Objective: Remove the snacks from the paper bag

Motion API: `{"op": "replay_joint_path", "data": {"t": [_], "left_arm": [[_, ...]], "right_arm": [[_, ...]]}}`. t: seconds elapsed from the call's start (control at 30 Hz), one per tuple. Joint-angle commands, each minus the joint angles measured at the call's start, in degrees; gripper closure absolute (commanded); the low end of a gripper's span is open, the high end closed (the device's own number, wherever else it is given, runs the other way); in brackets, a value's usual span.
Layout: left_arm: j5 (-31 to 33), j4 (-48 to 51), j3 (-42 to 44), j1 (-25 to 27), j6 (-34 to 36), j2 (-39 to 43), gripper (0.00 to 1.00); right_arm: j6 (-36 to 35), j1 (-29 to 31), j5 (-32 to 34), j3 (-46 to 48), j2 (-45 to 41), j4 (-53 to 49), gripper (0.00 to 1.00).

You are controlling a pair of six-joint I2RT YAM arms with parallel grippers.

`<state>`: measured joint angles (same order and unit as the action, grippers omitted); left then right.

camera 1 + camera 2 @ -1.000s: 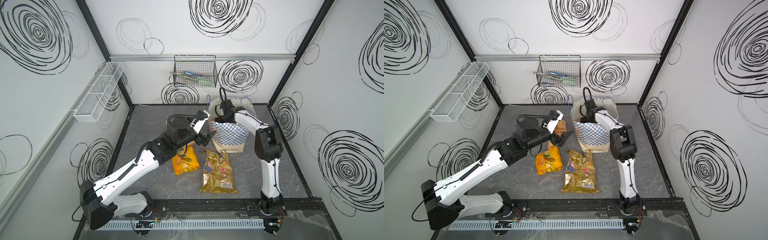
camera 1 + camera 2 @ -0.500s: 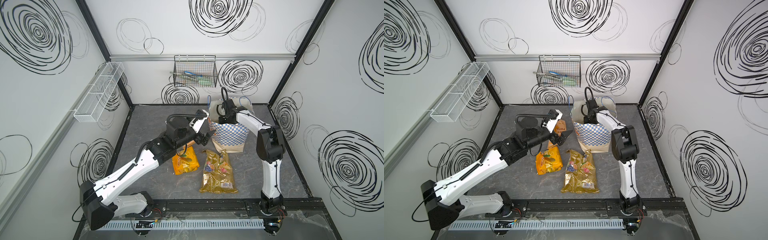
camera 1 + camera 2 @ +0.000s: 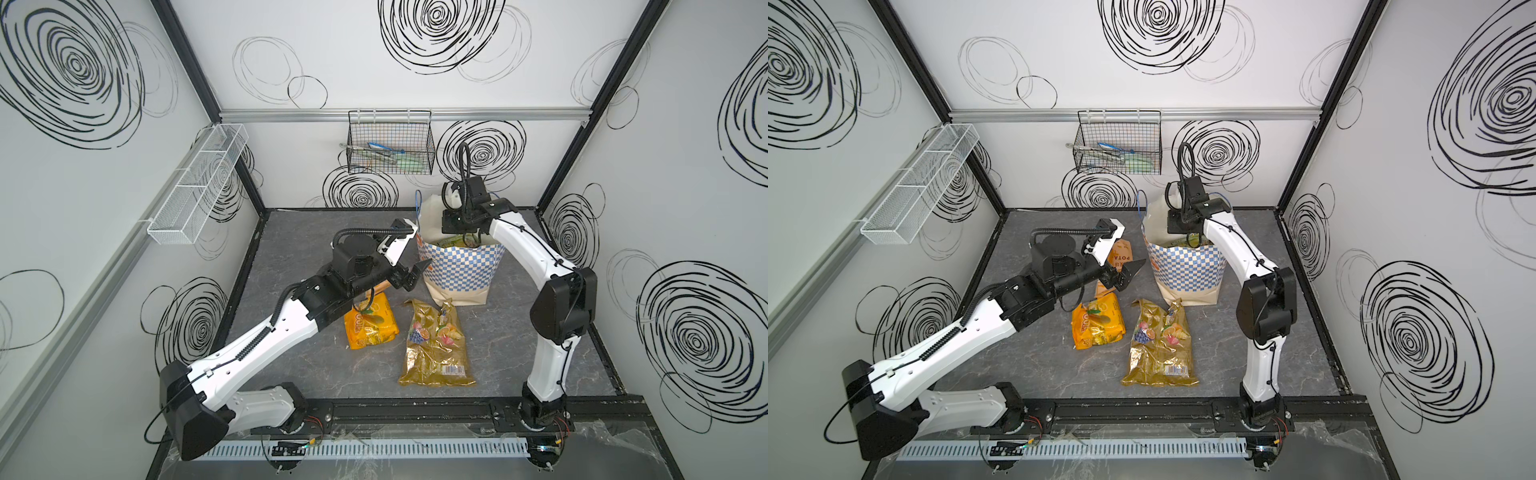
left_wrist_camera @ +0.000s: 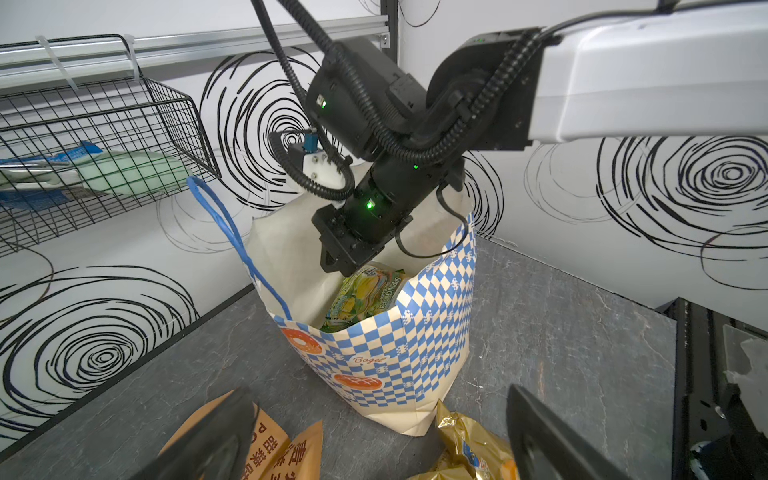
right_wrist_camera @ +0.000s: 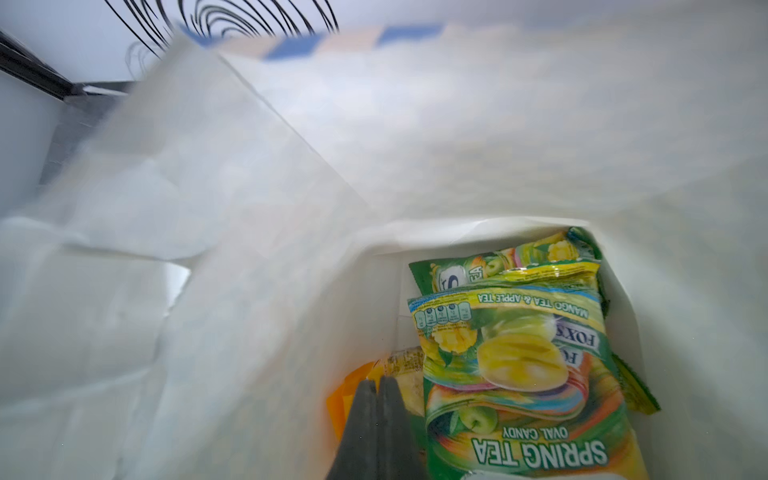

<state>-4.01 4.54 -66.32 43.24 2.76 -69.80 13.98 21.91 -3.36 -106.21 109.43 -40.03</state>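
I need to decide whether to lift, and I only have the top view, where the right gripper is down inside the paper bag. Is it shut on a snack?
Observer: In the right wrist view the right gripper is shut, its fingers pressed together beside a green Fox's packet. Nothing shows between them.
Operator: What's at the tips?
Observer: An orange-yellow packet lies right by them, partly hidden.
Operator: Anything else in there?
Observer: A second green packet lies behind the first.
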Motion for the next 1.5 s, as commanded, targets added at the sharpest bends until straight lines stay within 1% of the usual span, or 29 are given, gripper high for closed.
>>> {"op": "replay_joint_path", "data": {"t": [0.0, 0.07, 0.17, 0.27, 0.33, 0.37, 0.4, 0.43, 0.5, 0.57, 0.63, 0.73, 0.77, 0.8, 0.83, 0.93, 1.1, 1.27, 1.4, 1.47], "left_arm": [[-0.8, -3.13, 0.36, -0.54, -0.4, 0.73, 0.04], [-0.91, -3.13, 0.32, -0.54, -0.56, 0.74, 0.04], [-0.78, -3.36, 0.48, -0.53, -0.54, 0.96, 0.04], [-1.0, -3.35, 0.45, -0.55, -0.64, 0.85, 0.04], [-1.24, -3.29, 0.41, -0.53, -0.78, 0.81, 0.04], [-1.34, -3.44, 0.41, -0.53, -0.91, 0.85, 0.04], [-1.34, -3.39, 0.38, -0.53, -0.88, 0.84, 0.04], [-1.26, -3.39, 0.41, -0.53, -0.92, 0.81, 0.04], [-1.02, -3.24, 0.38, -0.45, -0.7, 0.82, 0.04], [-0.96, -3.21, 0.36, -0.44, -0.65, 0.94, 0.04], [-0.93, -3.13, 0.41, -0.44, -0.59, 0.89, 0.04], [-1.06, -3.15, 0.41, -0.51, -0.63, 0.75, 0.04], [-1.17, -3.13, 0.27, -0.44, -0.69, 0.69, 0.04], [-1.11, -3.13, 0.32, -0.44, -0.73, 0.71, 0.04], [-1.23, -3.24, 0.38, -0.44, -0.84, 0.62, 0.04], [-1.55, -3.32, 0.4, -0.44, -1.07, 0.46, 0.04], [-1.35, -3.39, 0.49, -0.27, -0.93, 0.45, 0.04], [-1.35, -3.43, 0.5, -0.24, -1.0, 0.39, 0.04], [-1.43, -3.48, 0.56, -0.22, -1.13, 0.34, 0.04], [-1.5, -3.52, 0.57, -0.19, -1.13, 0.22, 0.04]], "right_arm": [[-0.43, 0.18, 0.47, 1.07, -4.2, 4.03, 0.99], [-0.49, 0.24, 0.63, 3.33, -6.17, 7.37, 0.99], [-0.21, 0.11, 0.52, 4.45, -8.22, 9.81, 0.99], [-0.3, -0.03, 0.65, 4.32, -8.77, 10.35, 0.99], [-0.54, -0.1, 0.47, 4.26, -8.73, 10.41, 0.96], [-0.79, -0.14, 0.49, 4.35, -8.4, 10.27, 0.9], [-1.15, -0.28, 0.54, 4.44, -7.91, 9.72, 0.8], [-1.56, -0.4, 0.74, 4.48, -7.34, 9.12, 0.73], [-2.76, -0.38, 2.3, 4.92, -5.74, 7.51, 0.53], [-4.21, -0.4, 3.65, 4.84, -3.72, 5.23, 0.42], [-4.96, -0.38, 6.1, 3.58, -1.19, 1.67, 0.35], [-4.11, -0.48, 9.82, -0.79, 3.14, -6.87, 0.16], [-3.62, -0.59, 11.41, -1.96, 4.5, -9.62, 0.08], [-3.7, -0.59, 12.48, -1.74, 5.36, -10.67, 0.03], [-3.9, -0.57, 13.68, -0.7, 5.83, -11.11, 0.01], [-3.6, -1.13, 14.93, 4.34, 5.22, -8.83, 0.03], [-2.05, -3.12, 8.66, 11.95, 4.96, -4.3, 0.03], [-0.74, -3.11, 5.14, 17.94, 6.15, -0.96, 0.03], [-0.35, -3.2, 2.55, 20.87, 5.92, 1.91, 0.02], [-0.01, -3.28, 0.96, 21.5, 6.42, 2.95, 0.0]]}}
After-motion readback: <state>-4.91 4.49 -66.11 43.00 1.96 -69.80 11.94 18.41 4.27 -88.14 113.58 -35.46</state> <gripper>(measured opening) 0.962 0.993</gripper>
